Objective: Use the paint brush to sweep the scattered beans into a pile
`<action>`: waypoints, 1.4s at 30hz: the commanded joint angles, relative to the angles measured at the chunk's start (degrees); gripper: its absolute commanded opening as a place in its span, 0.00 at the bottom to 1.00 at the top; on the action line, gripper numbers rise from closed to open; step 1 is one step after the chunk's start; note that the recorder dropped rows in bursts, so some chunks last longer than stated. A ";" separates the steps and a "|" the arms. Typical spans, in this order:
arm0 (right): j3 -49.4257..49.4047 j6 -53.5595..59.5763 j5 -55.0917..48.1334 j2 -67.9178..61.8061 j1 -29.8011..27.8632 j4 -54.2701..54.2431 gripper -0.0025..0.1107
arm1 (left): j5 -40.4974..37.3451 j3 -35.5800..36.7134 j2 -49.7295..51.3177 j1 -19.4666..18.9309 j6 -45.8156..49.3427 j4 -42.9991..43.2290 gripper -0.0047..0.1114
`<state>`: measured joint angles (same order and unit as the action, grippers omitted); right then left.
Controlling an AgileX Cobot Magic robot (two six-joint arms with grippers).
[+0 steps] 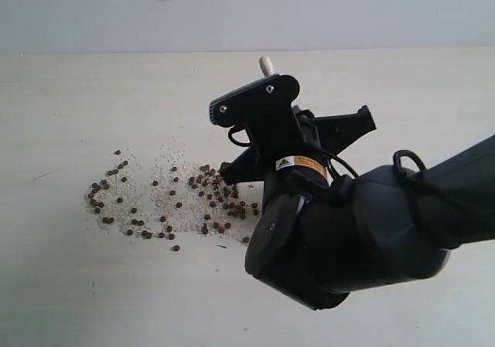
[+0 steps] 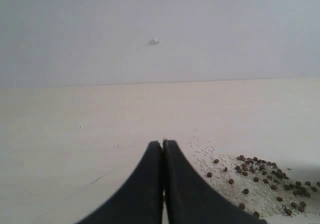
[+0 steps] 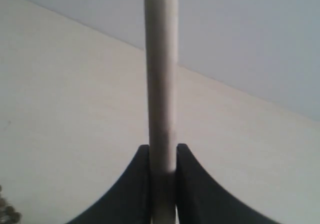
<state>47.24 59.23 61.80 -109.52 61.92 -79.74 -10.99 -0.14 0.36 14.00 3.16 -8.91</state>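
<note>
Your right gripper [image 3: 162,156] has its two black fingers closed firmly on the pale wooden-handled paint brush [image 1: 266,66], so this is the arm that must do the sweeping. In the exterior view only the rounded end of the handle shows above the gripper. The ferrule and the bristles are hidden behind the arm, so you cannot tell whether they touch the pale wooden table [image 1: 402,92]. The handle runs straight out between the fingers, along their own line.

The small round reddish-brown beans [image 1: 166,204] lie on a bed of fine whitish grains [image 1: 186,214]. In the exterior view they spread in a wide band to the left of the right gripper, and the nearest ones are just beside it. I judge that your stroke should push from this near edge toward the middle of the band.

The left gripper [image 2: 162,151] has its fingers pressed together on nothing and is well above the table, away from the beans.
</note>
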 commanded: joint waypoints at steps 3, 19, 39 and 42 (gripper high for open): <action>4.10 -8.44 -4.64 -4.02 0.68 0.80 0.02 | 0.24 0.14 -0.36 0.32 -0.18 -0.23 0.05; 20.81 -12.46 -7.77 -13.90 0.68 1.05 0.02 | 0.24 0.14 -0.36 0.32 -0.18 -0.23 0.05; 23.38 -0.99 -3.86 -2.03 1.69 2.19 0.02 | 0.24 0.14 -0.36 0.32 -0.18 -0.23 0.05; 23.38 -13.80 -7.43 -1.91 1.69 9.37 0.02 | 0.24 0.14 -0.36 0.32 -0.18 -0.23 0.05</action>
<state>70.45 54.43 57.02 -112.00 63.43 -77.12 -10.99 -0.14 0.36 14.00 3.16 -9.00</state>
